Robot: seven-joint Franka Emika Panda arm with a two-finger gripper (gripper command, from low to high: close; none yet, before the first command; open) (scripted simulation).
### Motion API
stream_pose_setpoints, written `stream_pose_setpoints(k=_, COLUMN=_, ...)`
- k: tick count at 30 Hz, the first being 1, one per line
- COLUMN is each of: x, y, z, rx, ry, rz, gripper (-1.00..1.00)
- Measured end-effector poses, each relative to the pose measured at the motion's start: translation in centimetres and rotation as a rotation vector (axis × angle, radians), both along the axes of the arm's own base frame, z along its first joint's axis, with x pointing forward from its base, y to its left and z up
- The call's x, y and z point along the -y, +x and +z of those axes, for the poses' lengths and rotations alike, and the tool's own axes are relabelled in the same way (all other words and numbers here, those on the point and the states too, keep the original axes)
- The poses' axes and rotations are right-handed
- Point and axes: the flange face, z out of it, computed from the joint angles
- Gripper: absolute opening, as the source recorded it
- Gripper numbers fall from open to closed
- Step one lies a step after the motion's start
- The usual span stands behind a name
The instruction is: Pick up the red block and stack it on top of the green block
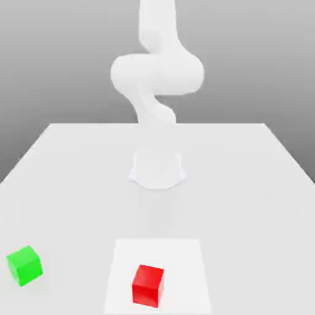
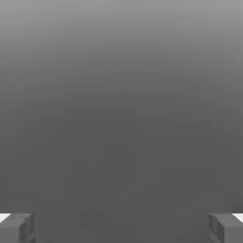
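The red block (image 1: pixel 148 285) rests on a paler square patch of the white table (image 1: pixel 246 184), near the front edge, a little to the exterior view's left of centre. The green block (image 1: pixel 25 265) stands apart from it at the front, on the exterior view's left. The white arm (image 1: pixel 157 74) rises from its base at the table's middle and bends upward out of the picture. In the hand view my gripper (image 2: pixel 121 228) is open: its two grey fingertips (image 2: pixel 16 228) sit far apart with nothing between them, facing a plain grey backdrop.
The arm's round base (image 1: pixel 157 169) sits mid-table behind the blocks. The table's side edges slant inward toward the back. Bare white tabletop lies between the two blocks and around them.
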Motion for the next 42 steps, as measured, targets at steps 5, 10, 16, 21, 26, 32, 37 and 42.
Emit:
stream_pose_setpoints(k=5, x=0.3, y=5.7, z=-9.1, rx=-0.154, ry=0.011, rz=-0.046, gripper=0.0)
stream_pose_setpoints(k=10, x=0.8, y=9.2, z=-18.7, rx=-0.303, ry=0.026, rz=-0.089, gripper=0.0)
stream_pose_setpoints(k=16, x=1.4, y=10.6, z=-30.6, rx=-0.481, ry=0.049, rz=-0.139, gripper=0.0)
stream_pose_setpoints(k=21, x=1.7, y=9.5, z=-40.4, rx=-0.629, ry=0.074, rz=-0.181, gripper=0.0)
stream_pose_setpoints(k=26, x=1.7, y=8.0, z=-48.3, rx=-0.716, ry=0.091, rz=-0.204, gripper=0.0)
stream_pose_setpoints(k=32, x=1.7, y=7.9, z=-52.0, rx=-0.719, ry=0.091, rz=-0.204, gripper=-1.0)
stream_pose_setpoints(k=37, x=1.7, y=7.9, z=-51.4, rx=-0.719, ry=0.091, rz=-0.205, gripper=-1.0)
stream_pose_setpoints(k=42, x=2.6, y=7.9, z=-46.3, rx=-0.72, ry=0.088, rz=-0.198, gripper=-1.0)
